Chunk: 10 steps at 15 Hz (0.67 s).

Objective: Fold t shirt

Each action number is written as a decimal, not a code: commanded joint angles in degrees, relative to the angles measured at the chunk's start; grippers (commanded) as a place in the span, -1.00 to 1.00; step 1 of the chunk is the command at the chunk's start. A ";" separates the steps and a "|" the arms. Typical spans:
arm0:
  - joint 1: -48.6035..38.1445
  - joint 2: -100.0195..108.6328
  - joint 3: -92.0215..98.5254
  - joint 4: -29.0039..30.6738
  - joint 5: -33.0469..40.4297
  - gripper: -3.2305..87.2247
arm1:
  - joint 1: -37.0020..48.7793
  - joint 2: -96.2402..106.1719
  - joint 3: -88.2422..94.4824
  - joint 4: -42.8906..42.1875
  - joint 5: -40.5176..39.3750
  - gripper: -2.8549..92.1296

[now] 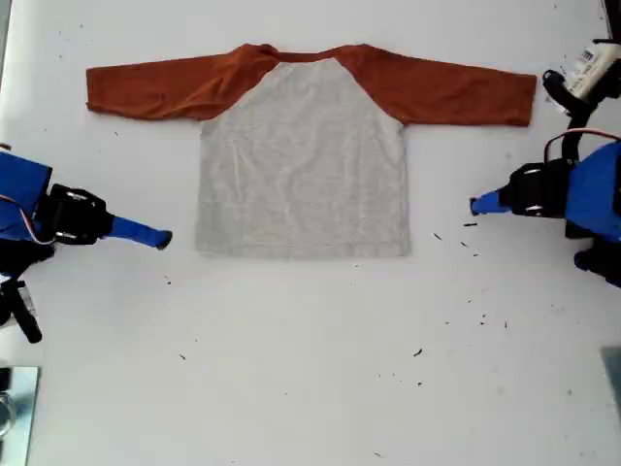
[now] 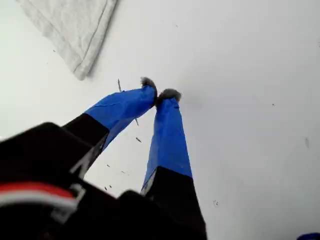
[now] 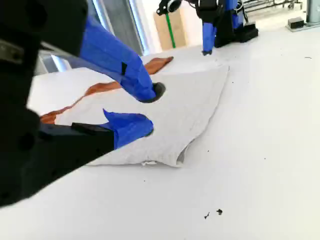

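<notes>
The t shirt [image 1: 303, 155] lies flat on the white table, with a grey body and rust-orange sleeves spread toward both sides of the exterior view. Plain grey and rust-orange show on its upper side. My first gripper [image 1: 475, 204] [image 2: 159, 90] is at the exterior view's right, shut on nothing, a short way off the shirt's hem corner [image 2: 80, 70]. At the exterior view's left, my second gripper [image 1: 163, 238] [image 3: 149, 110] is open. It hovers just beside the other hem corner [image 3: 170, 157], apart from the cloth.
Small dark specks [image 1: 471, 225] are scattered on the table toward the exterior view's right and front. A metallic object [image 1: 15, 408] sits at that view's lower left edge. An arm base with a white label [image 1: 587, 66] stands at its upper right.
</notes>
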 commanded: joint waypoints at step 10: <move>-2.02 0.35 0.53 0.18 -2.90 -0.94 | 6.50 -26.37 -25.22 2.55 -9.40 -0.87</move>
